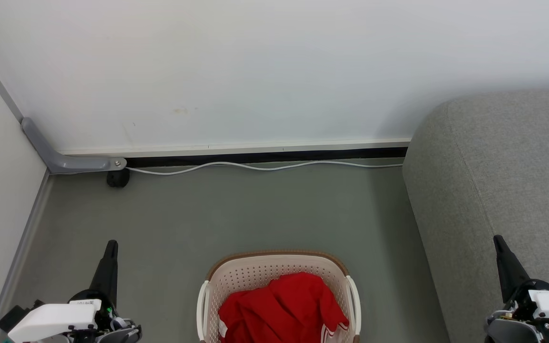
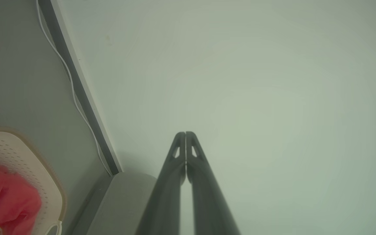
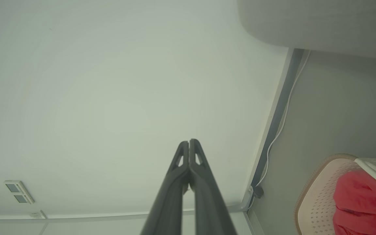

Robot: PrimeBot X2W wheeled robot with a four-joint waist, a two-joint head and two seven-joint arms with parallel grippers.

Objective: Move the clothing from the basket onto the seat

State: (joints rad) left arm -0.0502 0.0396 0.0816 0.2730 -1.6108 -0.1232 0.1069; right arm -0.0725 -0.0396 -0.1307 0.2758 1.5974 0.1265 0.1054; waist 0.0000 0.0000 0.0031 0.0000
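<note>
The red clothing (image 1: 281,305) lies bunched up inside the basket (image 1: 255,271). The basket sits on the grey floor (image 1: 231,209). The big grey seat (image 1: 493,166) stands near the basket, on its right. The left claw (image 1: 111,246) is clenched tight and holds nothing, off to the basket's left. The right claw (image 1: 498,239) is clenched and empty too, over by the seat. A white cable (image 1: 255,167) runs along the bottom of the wall.

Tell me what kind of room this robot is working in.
Probably a plain indoor room set up like a living corner: a grey sofa by a bare white wall, a laundry basket holding red clothing on the grey floor.
</note>
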